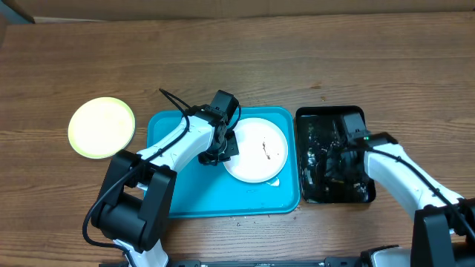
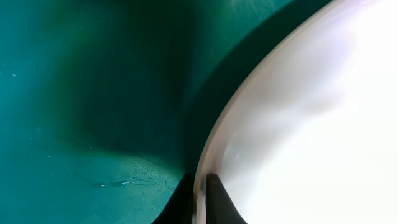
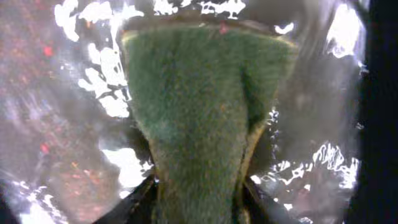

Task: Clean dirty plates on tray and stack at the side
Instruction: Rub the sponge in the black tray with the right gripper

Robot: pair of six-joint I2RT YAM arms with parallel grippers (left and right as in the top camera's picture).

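White plate (image 1: 256, 156): round, so no long axis; appears to lie flat, face up, on the tray (image 1: 185, 193). Brown smear (image 1: 265, 150) unwiped.
Hold: left gripper (image 2: 200, 198) is nearly closed, nipping the plate's rim edge-on. The plate spreads ahead and right of its fingers, with bare tray to their left.
Yellow-green plate (image 1: 102, 127): off the tray, well to the left of that gripper; looks clean, judged done.
Third plate: a white sliver under the white plate may be it; cannot tell.
Right gripper (image 3: 198, 190): opening around a green sponge (image 3: 199, 99) whose long axis points straight ahead, over the black tray (image 1: 356, 119).
Remaining: wiping, stacking.
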